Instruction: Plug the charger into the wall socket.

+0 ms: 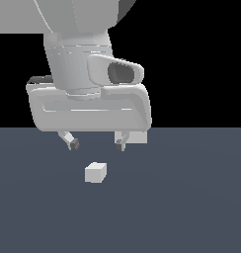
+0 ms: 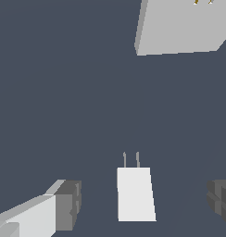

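Above the floor [image 1: 191, 207], gripper [image 1: 96, 143] open over charger [image 1: 95, 173], wall socket [image 2: 179, 28] apparently beyond, partly hidden.

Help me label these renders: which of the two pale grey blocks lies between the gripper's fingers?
The charger, the small block with two thin prongs. The wall socket, the larger flat plate with yellowish holes, stands farther off, beyond the open gripper.

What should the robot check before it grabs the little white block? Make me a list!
1. Gripper open: ok, the fingers are spread wide.
2. Charger free on the floor: ok, nothing touches it.
3. Charger lies between the fingers: ok in the wrist view.
4. Gripper low enough to grab: not ok, it hangs above the charger.
5. Prongs point toward the wall socket: ok.
6. Prongs level with the socket's holes: cannot tell.
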